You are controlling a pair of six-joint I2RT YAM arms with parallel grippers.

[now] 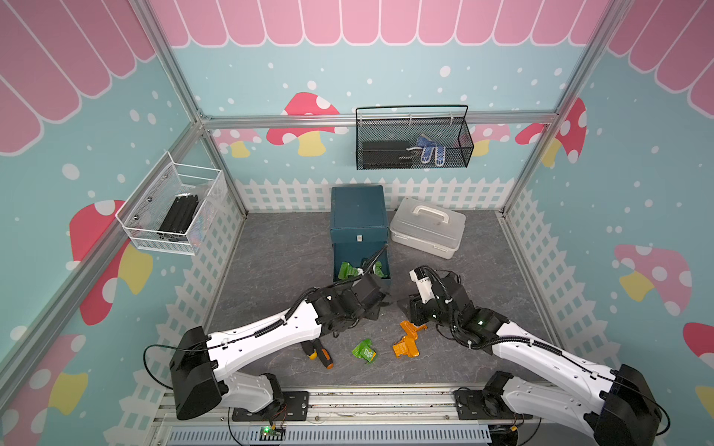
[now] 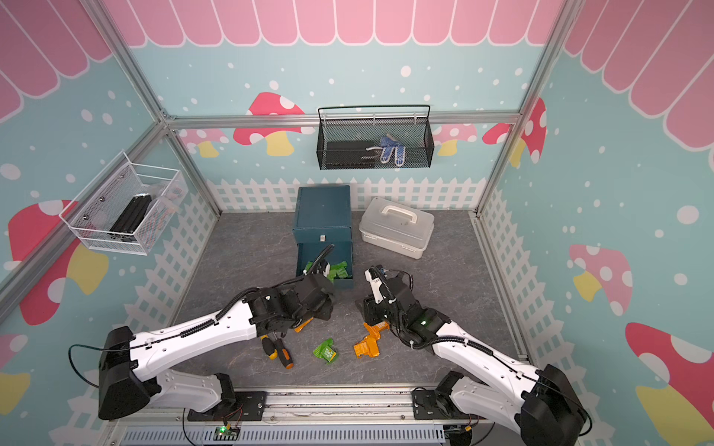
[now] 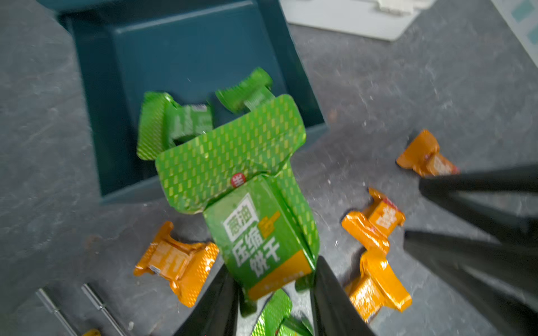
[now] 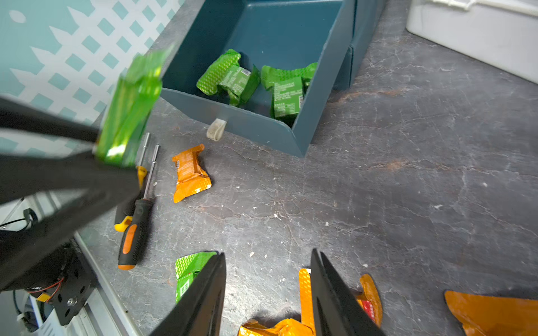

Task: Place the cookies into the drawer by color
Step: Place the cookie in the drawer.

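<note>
Pinching one end of a green cookie [image 3: 250, 227], the left gripper [image 3: 275, 263] leaves most of the packet jutting ahead toward the pulled-out drawer [image 3: 186, 52], probably so it can drop in once it is over the rim. Two green cookies [image 3: 174, 125] lie inside, so this tray looks reserved for green. The right gripper [image 4: 268, 252] hovers part-open and empty above orange cookies [image 1: 405, 346] near the middle of the worktop's front edge, likely its next pick. The cabinet [image 1: 358, 208] stands against the back edge.

Glossy, crinkled foil on the cookies [image 3: 233, 163] — matt smooth drawer [image 4: 250, 128], rough-veined tabletop [image 4: 407, 189], smooth plastic case [image 1: 444, 231].
</note>
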